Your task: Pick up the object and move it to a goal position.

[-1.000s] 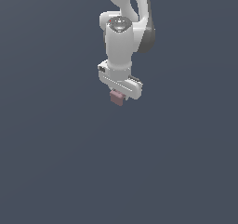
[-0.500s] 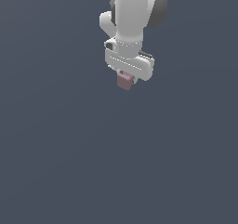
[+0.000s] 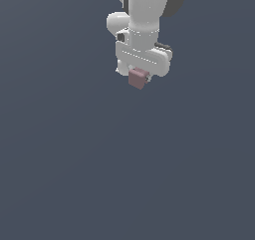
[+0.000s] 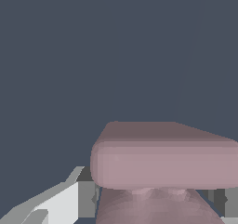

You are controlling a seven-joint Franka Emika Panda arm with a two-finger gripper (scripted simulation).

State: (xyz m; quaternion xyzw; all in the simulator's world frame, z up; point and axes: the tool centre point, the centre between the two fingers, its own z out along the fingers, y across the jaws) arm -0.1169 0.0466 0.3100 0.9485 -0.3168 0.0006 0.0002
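Observation:
The object (image 3: pixel 138 78) is a small dusty-pink blocky piece held at the tip of my white gripper (image 3: pixel 139 79), high in the exterior view and well above the grey ground. In the wrist view the object (image 4: pixel 162 158) fills the near field as a wide pink slab with a narrower waist below it. A grey and white fingertip (image 4: pixel 86 197) presses against its side. The gripper is shut on the object. The other finger is mostly hidden behind the piece.
A plain dark grey-blue surface (image 3: pixel 124 174) fills both views. No other objects, containers or edges show.
The arm has risen and moved toward the exterior view's right with the object held in it. The object stays between the fingers.

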